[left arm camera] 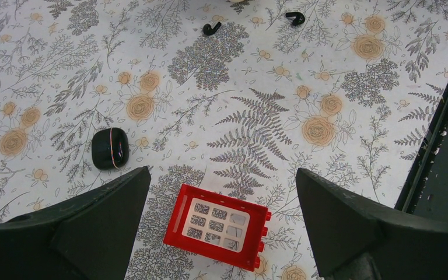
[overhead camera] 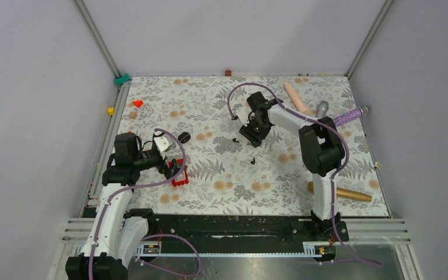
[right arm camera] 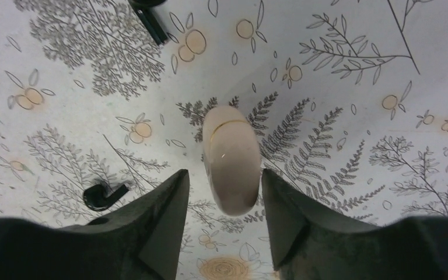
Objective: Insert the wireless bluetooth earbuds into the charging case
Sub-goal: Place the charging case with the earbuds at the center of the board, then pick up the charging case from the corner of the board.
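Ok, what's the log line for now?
left jaws open above red block | right jaws open around pale oval pod | both earbuds loose on table

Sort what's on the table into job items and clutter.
Job: black earbuds; charging case, either the black pod or the pale pod.
Lying about: red block, orange cone, wooden dowel, purple rod.

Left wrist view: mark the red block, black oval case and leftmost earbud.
red block [left arm camera: 217, 225], left wrist view, centre panel.
black oval case [left arm camera: 110, 148], left wrist view, top middle.
leftmost earbud [left arm camera: 210, 29], left wrist view, its body.
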Robot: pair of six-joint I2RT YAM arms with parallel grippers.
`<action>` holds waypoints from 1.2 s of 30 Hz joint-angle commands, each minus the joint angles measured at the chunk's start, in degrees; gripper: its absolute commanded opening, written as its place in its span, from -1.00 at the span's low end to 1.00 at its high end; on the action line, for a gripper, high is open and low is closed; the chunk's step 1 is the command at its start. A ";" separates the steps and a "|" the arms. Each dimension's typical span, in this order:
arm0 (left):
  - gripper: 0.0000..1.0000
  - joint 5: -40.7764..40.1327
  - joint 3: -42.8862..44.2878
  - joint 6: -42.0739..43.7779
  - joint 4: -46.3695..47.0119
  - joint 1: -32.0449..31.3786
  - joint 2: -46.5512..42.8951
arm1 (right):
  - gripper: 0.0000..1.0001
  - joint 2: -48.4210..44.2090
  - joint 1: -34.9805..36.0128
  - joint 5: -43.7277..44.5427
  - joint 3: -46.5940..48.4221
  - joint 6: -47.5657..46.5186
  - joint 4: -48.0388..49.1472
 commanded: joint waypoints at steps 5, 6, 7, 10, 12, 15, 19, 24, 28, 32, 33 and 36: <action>0.97 1.84 0.28 0.92 0.41 0.33 -0.20 | 0.99 -4.07 0.62 8.15 2.40 -0.51 -1.66; 0.97 1.79 0.33 0.89 0.41 0.35 -0.17 | 0.99 -5.02 0.59 10.33 2.57 -0.52 -1.67; 0.97 1.78 0.30 0.78 0.38 0.34 -0.20 | 0.99 -6.18 0.62 12.46 2.62 -0.77 -1.65; 0.97 1.74 0.29 0.78 0.41 0.38 -0.16 | 0.99 -10.86 0.60 17.64 2.55 -1.48 -1.64; 0.97 1.79 0.29 0.77 0.43 0.36 -0.15 | 0.99 -15.41 0.62 20.83 2.68 -1.59 -2.21; 0.97 1.85 0.27 0.87 0.43 0.36 -0.18 | 0.99 -22.29 0.62 23.45 3.66 -0.78 -3.59; 0.97 1.82 0.26 0.84 0.41 0.38 -0.15 | 0.99 -33.59 0.62 26.33 3.17 2.76 -1.41; 0.97 1.86 0.28 0.77 0.39 0.50 -0.56 | 0.99 -51.94 0.62 24.46 -8.27 12.72 11.92; 0.97 2.00 0.29 0.79 0.43 0.59 -0.60 | 0.99 -66.23 0.61 13.66 -28.85 22.72 29.63; 0.97 1.85 0.54 0.64 0.43 0.60 -0.36 | 0.99 -70.86 0.62 7.87 -33.32 27.97 31.24; 0.97 1.81 0.60 0.56 0.37 0.63 -0.28 | 0.99 -71.62 0.59 7.42 -33.77 27.21 31.63; 0.97 1.04 0.80 0.09 1.02 0.68 -0.45 | 0.99 -73.64 0.57 5.67 -35.69 22.89 32.73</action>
